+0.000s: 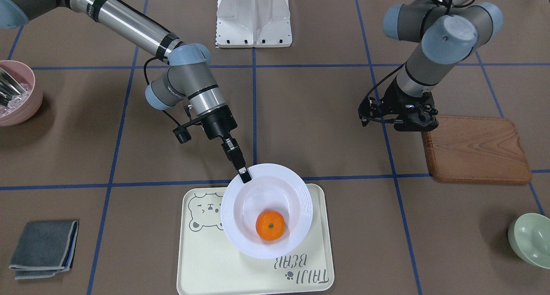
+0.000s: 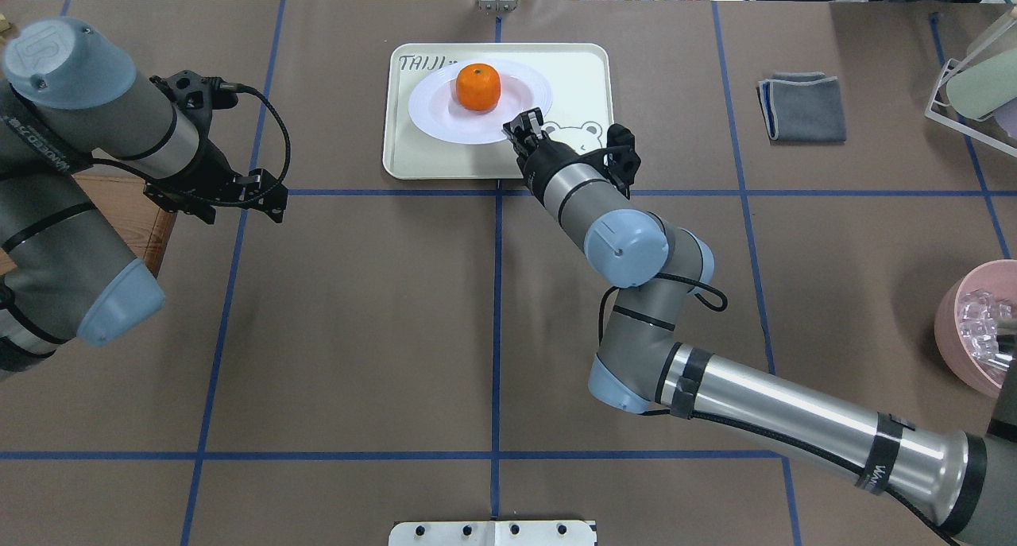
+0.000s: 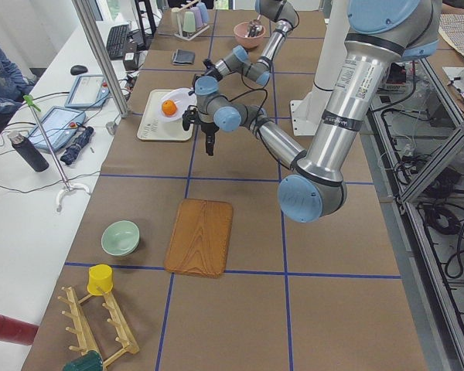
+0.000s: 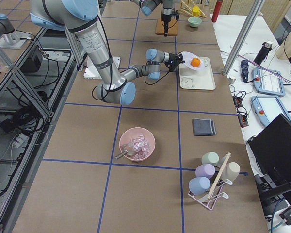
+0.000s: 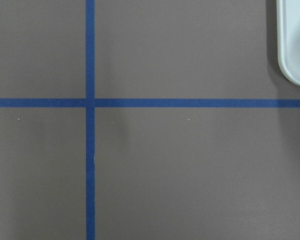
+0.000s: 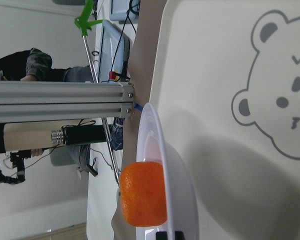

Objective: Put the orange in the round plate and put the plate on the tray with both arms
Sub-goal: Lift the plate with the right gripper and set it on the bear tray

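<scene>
right claw (image 1: 245,175) pinches round plate (image 1: 296,200) rim | orange (image 1: 270,225) just beyond, in plate

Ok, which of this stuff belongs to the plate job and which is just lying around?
Job: orange, round plate, tray, right claw on the plate's rim.
Lying about: wooden board, grey cloth, green bowl, pink bowl.

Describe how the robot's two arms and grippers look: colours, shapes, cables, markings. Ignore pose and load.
The right arm and left arm are silver-grey tubes with rounded light-blue joint caps and black bands. The right gripper and left gripper are black, with looping black cables alongside.
</scene>
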You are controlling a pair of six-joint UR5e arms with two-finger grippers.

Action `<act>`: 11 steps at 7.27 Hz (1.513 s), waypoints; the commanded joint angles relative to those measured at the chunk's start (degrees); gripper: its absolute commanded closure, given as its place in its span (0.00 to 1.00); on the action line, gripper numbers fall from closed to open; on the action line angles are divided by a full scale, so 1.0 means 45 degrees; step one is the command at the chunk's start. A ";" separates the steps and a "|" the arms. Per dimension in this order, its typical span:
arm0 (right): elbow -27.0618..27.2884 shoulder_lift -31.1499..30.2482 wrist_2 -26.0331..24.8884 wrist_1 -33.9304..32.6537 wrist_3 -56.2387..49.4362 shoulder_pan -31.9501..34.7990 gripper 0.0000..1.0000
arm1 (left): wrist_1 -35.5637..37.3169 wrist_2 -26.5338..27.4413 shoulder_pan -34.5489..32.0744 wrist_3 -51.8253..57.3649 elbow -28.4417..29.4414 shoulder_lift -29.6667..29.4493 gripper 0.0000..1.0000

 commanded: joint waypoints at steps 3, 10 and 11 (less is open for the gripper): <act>-0.1612 0.0957 -0.0799 -0.0837 0.1061 -0.0060 1.00 | 0.0013 0.0075 -0.0005 -0.0013 -0.0150 0.0084 0.02; 0.4297 -0.2782 -0.0628 -0.0682 -0.1221 -0.1622 0.00 | 0.0013 0.0056 0.0034 0.0046 0.0026 0.0026 0.02; 0.5194 -0.3644 0.0401 -0.0681 -0.2848 -0.1429 0.00 | 0.0013 0.0075 -0.0005 0.0181 0.0007 0.0045 0.02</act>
